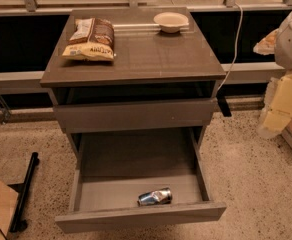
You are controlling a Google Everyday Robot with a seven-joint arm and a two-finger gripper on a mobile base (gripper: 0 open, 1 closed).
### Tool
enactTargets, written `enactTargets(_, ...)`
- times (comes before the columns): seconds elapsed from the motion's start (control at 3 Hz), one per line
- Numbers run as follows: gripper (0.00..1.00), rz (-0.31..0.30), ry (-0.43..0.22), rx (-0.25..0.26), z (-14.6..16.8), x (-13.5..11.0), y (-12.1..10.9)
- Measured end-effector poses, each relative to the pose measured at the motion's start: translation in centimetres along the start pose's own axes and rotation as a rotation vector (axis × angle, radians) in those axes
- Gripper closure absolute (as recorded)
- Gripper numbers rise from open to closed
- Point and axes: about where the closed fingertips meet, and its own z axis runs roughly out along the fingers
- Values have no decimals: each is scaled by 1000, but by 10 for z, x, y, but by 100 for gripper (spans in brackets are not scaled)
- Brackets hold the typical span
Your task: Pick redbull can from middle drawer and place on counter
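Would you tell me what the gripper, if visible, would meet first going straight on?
The gripper is only partly in view, so that cannot be told; the redbull can lies uncovered in the middle drawer.

Middle drawer (136, 218) stands pulled out beneath the worktop (156, 59). The redbull can (155, 196) lies on its side inside, near the front wall, right of centre. Up top, chip bag (90, 39) back left, bowl (171, 21) back right. Claw partly in view at the right edge.

Speckled beige floor (246, 154), dark wall panels (21, 41) behind.
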Motion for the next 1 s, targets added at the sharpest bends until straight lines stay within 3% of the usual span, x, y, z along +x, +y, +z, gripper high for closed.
enactTargets(0.33,0,0,0,0,0,0,0)
enactTargets(0.67,0,-23,-25,-20,23,-3,6)
enactTargets(1.0,0,-43,-84,-41,65,-8,10)
